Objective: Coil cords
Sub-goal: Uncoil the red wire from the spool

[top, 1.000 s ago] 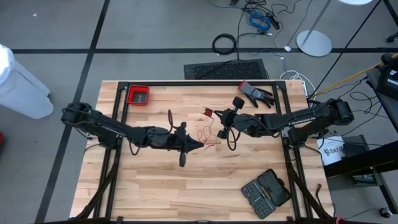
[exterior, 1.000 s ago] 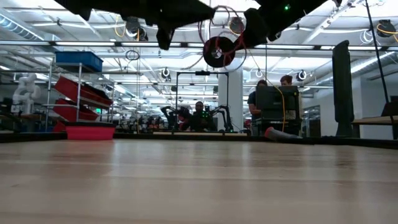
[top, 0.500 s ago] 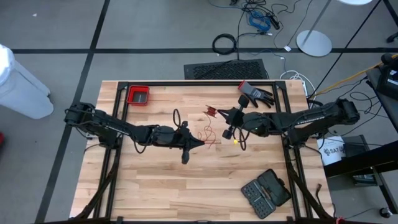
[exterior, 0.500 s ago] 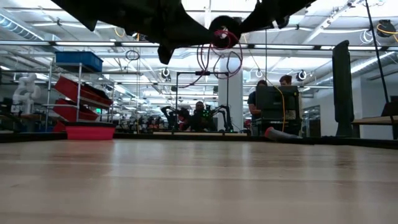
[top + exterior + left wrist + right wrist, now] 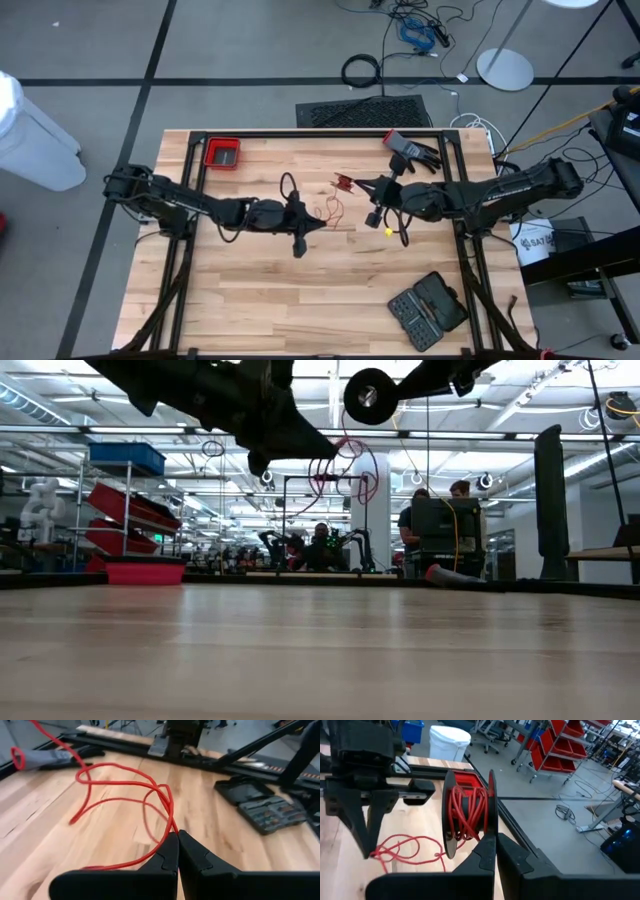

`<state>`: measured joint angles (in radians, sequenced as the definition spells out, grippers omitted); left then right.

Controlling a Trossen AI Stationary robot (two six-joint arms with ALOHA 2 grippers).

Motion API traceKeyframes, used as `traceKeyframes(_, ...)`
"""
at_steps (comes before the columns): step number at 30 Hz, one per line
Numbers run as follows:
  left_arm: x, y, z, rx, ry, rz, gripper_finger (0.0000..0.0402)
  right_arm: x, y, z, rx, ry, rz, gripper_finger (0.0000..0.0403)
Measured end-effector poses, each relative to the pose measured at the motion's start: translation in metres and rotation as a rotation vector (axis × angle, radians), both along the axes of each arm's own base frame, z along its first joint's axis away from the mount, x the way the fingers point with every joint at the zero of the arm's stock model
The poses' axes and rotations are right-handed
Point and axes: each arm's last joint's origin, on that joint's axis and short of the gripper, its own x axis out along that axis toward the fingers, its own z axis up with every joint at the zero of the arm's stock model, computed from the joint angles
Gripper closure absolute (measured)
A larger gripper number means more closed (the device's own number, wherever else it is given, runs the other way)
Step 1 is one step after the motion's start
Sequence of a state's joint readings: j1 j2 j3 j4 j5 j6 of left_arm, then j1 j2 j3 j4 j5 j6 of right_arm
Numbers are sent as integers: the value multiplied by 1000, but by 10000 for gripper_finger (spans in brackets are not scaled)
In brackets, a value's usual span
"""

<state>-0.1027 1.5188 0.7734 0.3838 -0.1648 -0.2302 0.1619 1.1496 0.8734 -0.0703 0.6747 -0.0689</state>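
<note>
Above the middle of the table (image 5: 250, 290), both arms hold their work clear of the wood. The left gripper (image 5: 177, 836) has its fingers pressed together on the red cord (image 5: 125, 785), pinching it where several loose loops meet; those loops hang and sprawl away from the pinch. The right gripper (image 5: 495, 840), to the right of it and close by, is clamped on the rim of a small black spool (image 5: 470, 812) (two discs with red cord already wound between them). In the low view the spool (image 5: 368, 396) hangs high over the tabletop with slack cord (image 5: 345, 465) drooping below it toward the left arm.

Holding the spool by its rim probably leaves the winding groove free, while the left pinch keeps the slack gathered and taut enough to feed. A fair amount of cord still looks unwound. A red bin (image 5: 222, 153) sits at the far left, a tool case (image 5: 428, 308) near right.
</note>
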Motion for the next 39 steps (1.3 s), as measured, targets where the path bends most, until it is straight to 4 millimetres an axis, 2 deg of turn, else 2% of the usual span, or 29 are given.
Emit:
traceKeyframes(19,-10,37,-19,49,229,182,398,-3,2,-10,102,68,66,403)
traceKeyframes(25,-16,49,-19,71,278,259,398,-3,4,-12,167,82,114,403)
traceKeyframes(32,-20,56,-9,66,242,283,398,-4,6,-16,256,107,179,403)
traceKeyframes(39,-33,55,25,66,111,285,398,-7,7,-22,332,159,172,403)
